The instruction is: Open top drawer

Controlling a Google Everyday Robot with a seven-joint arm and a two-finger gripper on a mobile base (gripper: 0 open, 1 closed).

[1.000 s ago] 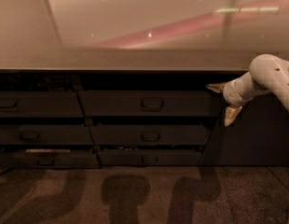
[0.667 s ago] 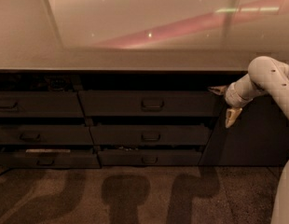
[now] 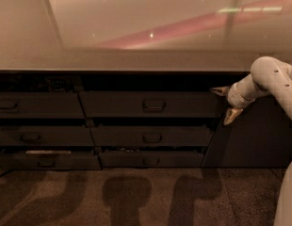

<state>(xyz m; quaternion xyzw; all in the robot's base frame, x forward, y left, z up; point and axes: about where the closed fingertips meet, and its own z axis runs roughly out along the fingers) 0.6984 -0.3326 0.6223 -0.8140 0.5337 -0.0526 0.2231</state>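
Note:
The top drawer (image 3: 117,104) is the wide dark front in the middle column, just under the counter, with one loop handle (image 3: 154,105) at its centre. A dark gap runs above it. My gripper (image 3: 225,105) hangs at the drawer's right end, well to the right of the handle. It is open, with one pale fingertip near the drawer's top corner and the other lower down, and nothing between them. The white arm (image 3: 271,76) comes in from the right edge.
Two narrower drawer fronts (image 3: 150,136) sit below the top one, and a left column (image 3: 37,105) holds three more. A glossy counter (image 3: 136,60) overhangs everything. A dark cabinet panel (image 3: 259,135) stands on the right, carpet (image 3: 136,197) with shadows in front.
The gripper has shifted very slightly at the drawer's right end. A pale part of the robot has come into the lower right corner. The drawers look unmoved.

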